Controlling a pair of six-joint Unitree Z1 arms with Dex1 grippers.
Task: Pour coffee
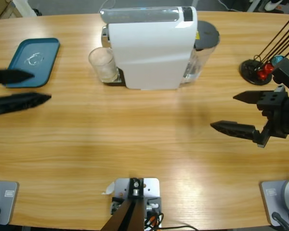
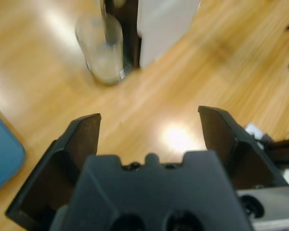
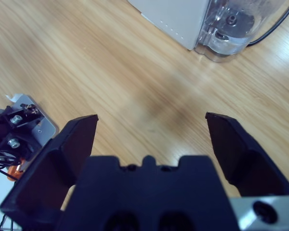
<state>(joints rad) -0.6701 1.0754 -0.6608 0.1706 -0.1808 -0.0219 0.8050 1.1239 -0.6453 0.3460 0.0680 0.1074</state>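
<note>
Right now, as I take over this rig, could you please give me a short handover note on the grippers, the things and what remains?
Left gripper: jaws open, empty, beside the teal rectangular tray, aimed at the glass.
Right gripper: jaws open, empty, over bare wooden table.
The small clear drinking glass stands upright at the white coffee machine, holding a shallow pale layer, probably the coffee.
Done: neither gripper has grasped the glass. Left: probably grasp the glass and pour.

White machine (image 1: 151, 53), teal tray (image 1: 31, 62), tan coffee (image 1: 105, 71).
</note>
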